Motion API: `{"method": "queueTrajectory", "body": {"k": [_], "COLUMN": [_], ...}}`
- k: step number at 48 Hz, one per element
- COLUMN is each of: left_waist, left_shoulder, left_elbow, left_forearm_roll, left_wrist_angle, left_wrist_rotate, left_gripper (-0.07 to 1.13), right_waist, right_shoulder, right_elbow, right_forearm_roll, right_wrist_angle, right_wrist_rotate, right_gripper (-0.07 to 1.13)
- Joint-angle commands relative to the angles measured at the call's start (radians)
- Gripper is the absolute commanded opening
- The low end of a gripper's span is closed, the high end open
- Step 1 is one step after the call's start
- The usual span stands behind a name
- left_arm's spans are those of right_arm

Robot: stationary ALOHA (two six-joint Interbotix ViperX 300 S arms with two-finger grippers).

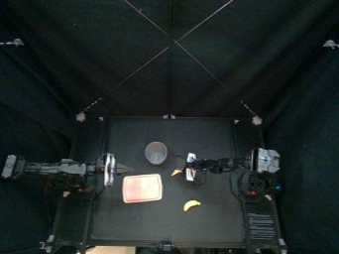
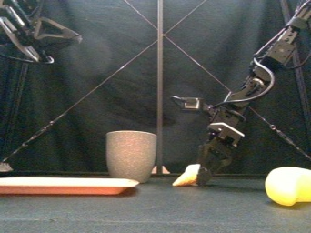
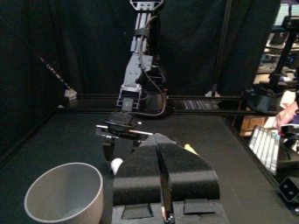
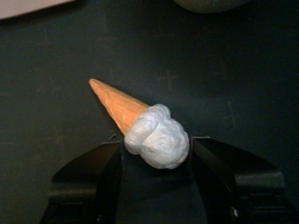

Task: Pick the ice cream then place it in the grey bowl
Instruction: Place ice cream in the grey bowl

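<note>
Nearest the front edge lie the yellow toy [image 2: 289, 186] on your right and the pink tray [image 2: 67, 186] on your left. Neither sits in the line of the work, though a wide swing out of the lift could clip the tray's rim. Behind them the ice cream [image 4: 140, 118] lies on its side on the bare table, just right of the tray. Its cone points away from the right gripper [image 4: 158, 149], whose jaws stand spread to either side of the white scoop without pinching it. This is where I judge your main risk to be. The scoop is rounded and lumpy, so jaws closing high on its curve may squeeze it out or set it rolling. The cone, free at its far end, could sag and twist the toy in the grip. Come in too high and you may close on nothing; too low and the tips scrape the table. At about the same depth, on the table's left, the left gripper [image 3: 160, 142] rests with jaws pressed together, well apart from all this. Furthest back stands the grey bowl [image 2: 131, 155], tall and upright. A long toy carried crosswise could catch its rim, and a low approach could knock it over.
</note>
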Motion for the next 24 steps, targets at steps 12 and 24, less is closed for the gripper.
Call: {"method": "queueTrajectory", "body": {"k": [12,24], "left_waist": [0.003,0.003], "left_shoulder": [0.003,0.003], "left_elbow": [-0.011,-0.011], "left_forearm_roll": [0.000,0.000], "left_wrist_angle": [-0.005,-0.002], "left_wrist_rotate": [0.002,0.002], "left_gripper": [-0.03,-0.04], "right_waist": [-0.005,-0.005], "right_shoulder": [-0.037,-0.156], "right_elbow": [-0.021,-0.040], "right_forearm_roll": [0.006,0.003], "right_wrist_angle": [-0.002,0.006], "right_wrist_rotate": [0.002,0.000], "right_gripper": [0.62,0.62]}}
